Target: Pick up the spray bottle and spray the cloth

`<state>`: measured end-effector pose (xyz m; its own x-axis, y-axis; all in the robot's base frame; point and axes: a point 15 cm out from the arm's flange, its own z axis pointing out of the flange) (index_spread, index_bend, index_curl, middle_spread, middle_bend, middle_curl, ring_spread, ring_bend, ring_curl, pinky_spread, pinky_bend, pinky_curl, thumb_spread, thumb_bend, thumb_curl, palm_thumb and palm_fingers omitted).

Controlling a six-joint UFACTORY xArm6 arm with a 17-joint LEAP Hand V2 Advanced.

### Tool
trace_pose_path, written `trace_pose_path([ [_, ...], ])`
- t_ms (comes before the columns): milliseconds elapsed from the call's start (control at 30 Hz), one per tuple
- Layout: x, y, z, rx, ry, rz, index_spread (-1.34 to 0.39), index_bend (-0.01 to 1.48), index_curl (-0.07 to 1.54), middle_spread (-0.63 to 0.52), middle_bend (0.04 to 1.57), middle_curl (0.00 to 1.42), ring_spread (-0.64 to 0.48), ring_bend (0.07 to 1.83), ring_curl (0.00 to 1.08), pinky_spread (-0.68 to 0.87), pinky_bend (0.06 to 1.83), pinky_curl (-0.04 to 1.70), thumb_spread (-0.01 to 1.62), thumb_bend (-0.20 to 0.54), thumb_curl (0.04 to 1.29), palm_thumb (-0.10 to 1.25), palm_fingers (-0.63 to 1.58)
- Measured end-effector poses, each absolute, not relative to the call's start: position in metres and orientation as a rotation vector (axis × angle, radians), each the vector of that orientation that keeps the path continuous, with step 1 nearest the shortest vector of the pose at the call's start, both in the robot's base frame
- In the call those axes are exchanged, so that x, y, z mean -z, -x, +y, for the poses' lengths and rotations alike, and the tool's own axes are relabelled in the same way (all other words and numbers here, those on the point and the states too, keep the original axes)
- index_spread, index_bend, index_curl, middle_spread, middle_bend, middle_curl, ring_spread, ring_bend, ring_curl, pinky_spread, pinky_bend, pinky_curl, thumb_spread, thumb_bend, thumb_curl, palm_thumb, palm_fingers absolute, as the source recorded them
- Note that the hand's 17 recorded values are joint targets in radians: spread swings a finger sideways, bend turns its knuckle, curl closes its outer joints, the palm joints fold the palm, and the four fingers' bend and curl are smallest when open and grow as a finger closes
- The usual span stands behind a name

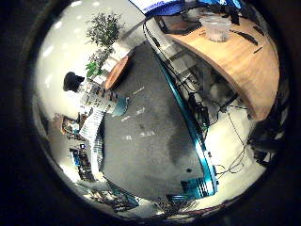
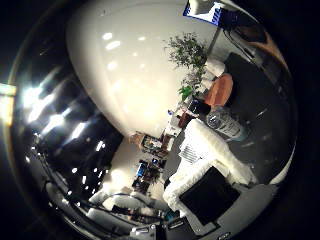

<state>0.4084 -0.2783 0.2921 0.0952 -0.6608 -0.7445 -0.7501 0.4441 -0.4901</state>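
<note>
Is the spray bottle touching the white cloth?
Cannot tell. In the thumb side view, the spray bottle overlaps the cloth's edge, but contact isn't plainly shown.

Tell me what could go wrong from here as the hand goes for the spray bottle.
The spray bottle stands upright on the dark mat, narrow and tall, so a sideways nudge might topple it.

The white cloth lies right beside the bottle, so fingers could snag or drag it.

The bottle stands near the mat's edge, so it might be pushed off.
</note>
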Motion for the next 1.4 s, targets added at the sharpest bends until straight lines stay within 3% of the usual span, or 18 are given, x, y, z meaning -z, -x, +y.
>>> trace_pose_path([
  [533,-0.259,-0.476,-0.280,-0.161,1.320,1.564,-0.32,0.17,0.33,0.03,0.19,0.33,0.12,0.23,0.26,0.37,0.25,0.32,1.15,-0.020,0.40,0.72,0.25],
  [1400,-0.236,-0.528,-0.177,-0.326,1.446,1.459,-0.31,0.17,0.30,0.03,0.19,0.33,0.13,0.24,0.26,0.36,0.28,0.32,1.10,-0.021,0.32,0.66,0.20],
])
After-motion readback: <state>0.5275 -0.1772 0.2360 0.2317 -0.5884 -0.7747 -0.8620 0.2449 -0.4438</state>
